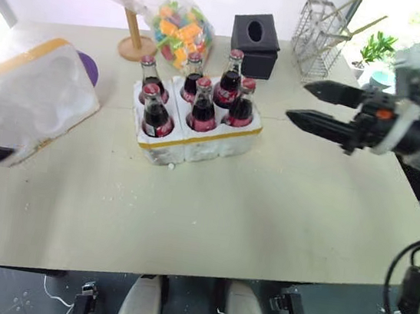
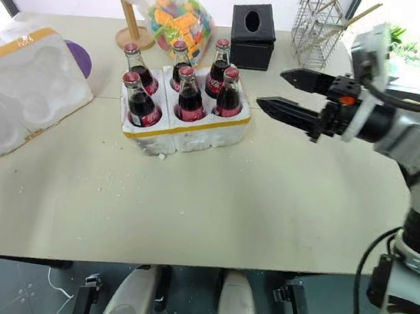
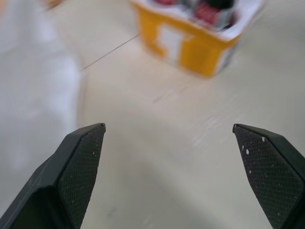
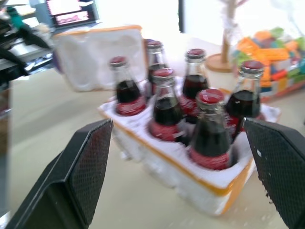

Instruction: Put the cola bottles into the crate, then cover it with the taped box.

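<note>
Lying on the table's left side, the taped box shows its hollow inside. The left gripper hangs released. Six cola bottles stand in the crate mid-table. The right gripper hovers released beside them.

- The left gripper has its two black fingers rising from the lower edge, set wide apart with nothing between them; their inner faces carry a fine cross-hatched texture, and the second one bears a few pale specks
- Between and beyond them lies the pale table, bare in the middle; a thin dark line runs across it
- Farther off stands the crate, its white foam wrapped in a yellow tape band; blurred cola bottles with red labels sit in it
- A blurred white mass lies on the table beside one finger; what it is I cannot tell
</note>
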Tool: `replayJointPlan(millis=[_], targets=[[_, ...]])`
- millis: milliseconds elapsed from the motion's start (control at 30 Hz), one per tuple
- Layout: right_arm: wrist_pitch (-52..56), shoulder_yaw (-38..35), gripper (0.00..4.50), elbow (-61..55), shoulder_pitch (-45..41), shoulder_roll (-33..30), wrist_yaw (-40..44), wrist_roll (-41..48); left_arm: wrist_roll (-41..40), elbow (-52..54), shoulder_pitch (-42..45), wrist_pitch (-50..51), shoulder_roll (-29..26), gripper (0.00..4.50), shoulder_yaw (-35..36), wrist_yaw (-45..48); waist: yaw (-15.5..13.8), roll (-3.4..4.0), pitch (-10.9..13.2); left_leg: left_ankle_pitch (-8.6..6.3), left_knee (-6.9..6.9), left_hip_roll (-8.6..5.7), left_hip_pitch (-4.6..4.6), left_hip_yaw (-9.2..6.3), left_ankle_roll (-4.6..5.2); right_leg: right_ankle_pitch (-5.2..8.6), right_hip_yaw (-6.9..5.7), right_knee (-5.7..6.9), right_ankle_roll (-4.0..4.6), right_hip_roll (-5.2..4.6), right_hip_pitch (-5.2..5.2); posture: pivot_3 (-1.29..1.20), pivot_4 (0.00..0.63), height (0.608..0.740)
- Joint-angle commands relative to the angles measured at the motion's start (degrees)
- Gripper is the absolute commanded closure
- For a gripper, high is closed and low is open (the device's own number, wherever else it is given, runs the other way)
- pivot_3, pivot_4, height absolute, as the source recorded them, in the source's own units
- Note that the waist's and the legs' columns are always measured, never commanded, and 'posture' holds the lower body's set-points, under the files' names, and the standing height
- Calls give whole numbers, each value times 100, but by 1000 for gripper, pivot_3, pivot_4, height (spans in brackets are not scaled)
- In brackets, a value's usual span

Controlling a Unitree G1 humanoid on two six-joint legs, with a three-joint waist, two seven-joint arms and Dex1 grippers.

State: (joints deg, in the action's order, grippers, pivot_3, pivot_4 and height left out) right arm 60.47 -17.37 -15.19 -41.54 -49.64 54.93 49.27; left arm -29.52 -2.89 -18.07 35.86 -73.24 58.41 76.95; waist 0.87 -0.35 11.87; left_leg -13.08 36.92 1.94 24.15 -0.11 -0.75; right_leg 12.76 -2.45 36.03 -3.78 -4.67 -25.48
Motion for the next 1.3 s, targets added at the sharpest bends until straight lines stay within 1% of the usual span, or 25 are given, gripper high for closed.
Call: replayJointPlan(millis=[33, 133, 167, 233, 300, 333, 367, 467, 567, 633, 700, 800, 900, 1000, 1067, 1133, 1167, 1233, 1300], targets=[[144, -345, 54, -584, 48, -305, 269, 697, 976, -1295, -265, -1047, -475, 0, 408, 649, 3, 0, 0, -1, 0, 1, 0, 3, -2, 0, 0, -3, 0, -5, -3, 0, 150, 740], [55, -270, 54, -661, -27, -289, 44, 743, 1408, -2578, -106, -1768, -1040, 0, 240, 1013, 6, -13, -7, -12, 0, 9, 6, 8, -20, -3, -2, -8, 3, -8, -22, 0, 150, 740], [43, -249, 54, -646, -53, -255, 7, 797, 1558, -3148, 31, -2129, -1314, 0, 12, 1056, -10, -16, -10, -14, 1, 11, 14, 10, -23, -5, -3, -10, 6, -9, -46, 0, 150, 740], [8, -212, 54, -586, -62, -190, -15, 869, 1656, -4095, 519, -2699, -1767, 0, -692, 928, -30, -17, -10, -14, 1, 10, 31, 21, -23, -14, -5, -7, 21, -22, -68, 0, 150, 740], [-87, -126, 54, -570, -6, -147, -40, 821, 1620, -4647, 1299, -3024, -1970, 0, -1584, 661, -28, -18, -12, -8, -4, 4, 36, 41, -14, -15, -6, -3, 20, -38, -75, 0, 150, 740], [-144, -76, 54, -556, 25, -143, -45, 764, 1635, -4802, 1719, -3101, -1992, 0, -2011, 559, -26, -17, -12, -7, -7, 3, 39, 49, -12, -15, -5, -2, 19, -40, -68, 0, 150, 740], [-210, -7, 54, -544, 55, -118, -84, 682, 1823, -4965, 2380, -3215, -1907, 0, -2605, 407, -20, -17, -12, -7, -8, 2, 43, 61, -13, -16, 0, 2, 18, -41, -62, 0, 150, 740], [-233, 48, 54, -509, 83, -92, -231, 677, 2615, -5486, 4207, -3440, -1533, 0, -4054, 218, -22, -20, -12, -7, -11, 3, 50, 82, -11, -21, 9, 9, -1, -31, -78, 0, 150, 740], [-212, 16, 54, -462, 138, -172, -357, 650, 3432, -6097, 5530, -3666, -1226, 0, -5060, 145, -31, -27, -15, -6, -3, 11, 49, 87, -9, -42, 12, 19, -39, -15, -78, 0, 150, 740], [-181, -33, 54, -425, 171, -222, -432, 651, 3854, -6454, 6179, -3776, -1067, 0, -5523, 9, -26, -45, -19, -5, 9, 18, 50, 87, -9, -47, 12, 21, -41, -5, -75, 0, 150, 740], [-136, -94, 54, -412, 202, -251, -530, 687, 4173, -6741, 6684, -3841, -915, 0, -5853, -172, -17, -62, -23, -5, 15, 23, 49, 88, -9, -52, 14, 21, -45, -4, -73, 0, 150, 740], [-67, -180, 54, -492, 328, -283, -669, 753, 4491, -7027, 7238, -3857, -701, 0, -6157, -441, -24, -69, -23, -5, 20, 24, 49, 93, -9, -54, 21, 20, -49, -4, -73, 0, 150, 740], [-36, -240, 54, -636, 483, -291, -769, 822, 4678, -7188, 7516, -3841, -567, 0, -6319, -575, -25, -69, -23, -6, 20, 25, 48, 95, -9, -54, 24, 20, -49, -4, -73, 0, 150, 740], [-2, -310, 54, -706, 602, -304, -921, 896, 4882, -7277, 7601, -3814, -492, 0, -6489, -536, -23, -72, -21, -6, 19, 27, 48, 95, -9, -54, 24, 20, -48, -3, -75, 0, 150, 740], [16, -339, 54, -747, 649, -306, -1020, 939, 4979, -7306, 7719, -3659, -462, 0, -6604, -215, -20, -76, -21, -6, 20, 27, 48, 98, -9, -54, 26, 20, -48, -3, -75, 0, 150, 740], [-16, -331, 54, -808, 709, -329, -1075, 908, 5043, -7307, 8035, -3269, -425, 0, -6728, 559, -25, -86, -22, -6, 20, 28, 48, 98, -9, -54, 26, 20, -48, -2, -75, 0, 150, 740], [-24, -323, 54, -822, 718, -333, -1099, 910, 5059, -7307, 8172, -3153, -408, 0, -6762, 770, -25, -89, -23, -6, 22, 29, 48, 99, -9, -54, 26, 21, -48, -1, -75, 0, 150, 740], [-21, -320, 54, -826, 712, -322, -1147, 950, 5058, -7311, 8434, -2958, -343, 0, -6757, 896, -28, -89, -22, -6, 23, 29, 48, 100, -9, -54, 27, 20, -47, -2, -74, 0, 150, 740], [-11, -318, 54, -835, 698, -302, -1195, 996, 5047, -7322, 8582, -2859, -291, 0, -6737, 819, -36, -89, -23, -6, 25, 29, 48, 100, -9, -54, 29, 20, -47, -2, -74, 0, 150, 740]])
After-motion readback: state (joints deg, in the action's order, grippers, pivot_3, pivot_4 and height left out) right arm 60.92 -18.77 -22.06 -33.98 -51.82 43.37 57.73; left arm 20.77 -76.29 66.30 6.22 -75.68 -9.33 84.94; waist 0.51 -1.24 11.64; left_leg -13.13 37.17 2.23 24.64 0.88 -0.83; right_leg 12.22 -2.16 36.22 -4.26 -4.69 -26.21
